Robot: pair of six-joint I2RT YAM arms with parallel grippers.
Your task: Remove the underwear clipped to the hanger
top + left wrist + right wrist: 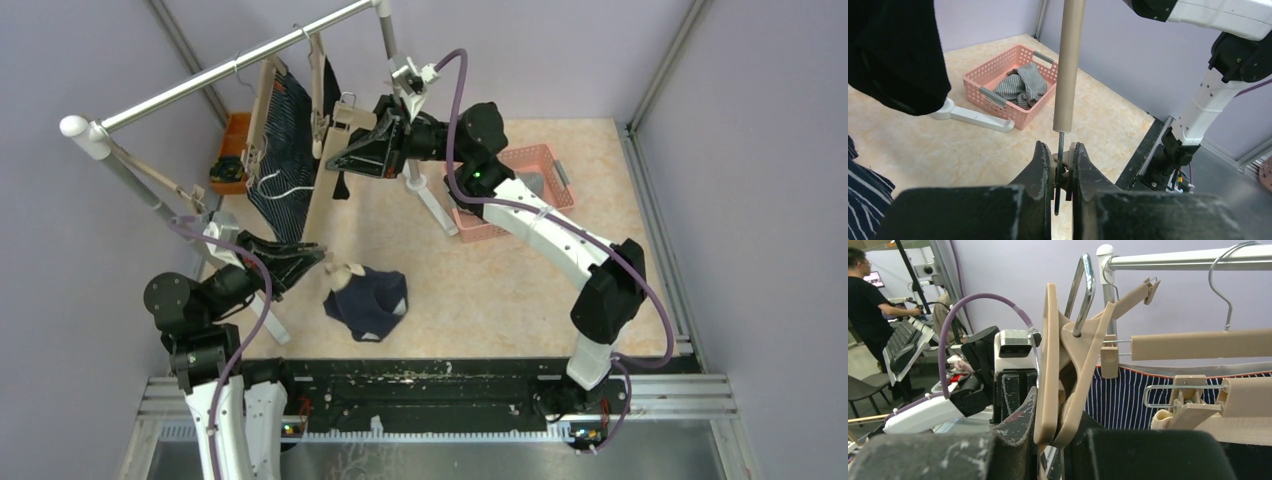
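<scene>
Both hands grip one beige hanger (323, 186) held off the rail (230, 68) and slanting over the table (520, 290). Left hand (312, 255) is at its near end; in the left wrist view the fingers are pinched shut on the beige clip on the thin metal rod that sticks out of the hanger's bar. Right hand (345, 155) is at the far end; in the right wrist view its fingers are clamped on the beige clip at the hanger's end. Navy-striped underwear (285, 150) hangs clipped to other hangers on the rail, just beside the right hand. Dark underwear (370, 300) with a beige piece at its upper edge sits in a heap on the table, right beside the left hand; I cannot tell whether a clip holds it. Black cloth (893, 50) hangs close to the left wrist camera, its attachment out of view. Pink basket (1020, 114) stands on the table well to the right and holds a grey striped garment (1023, 85).
</scene>
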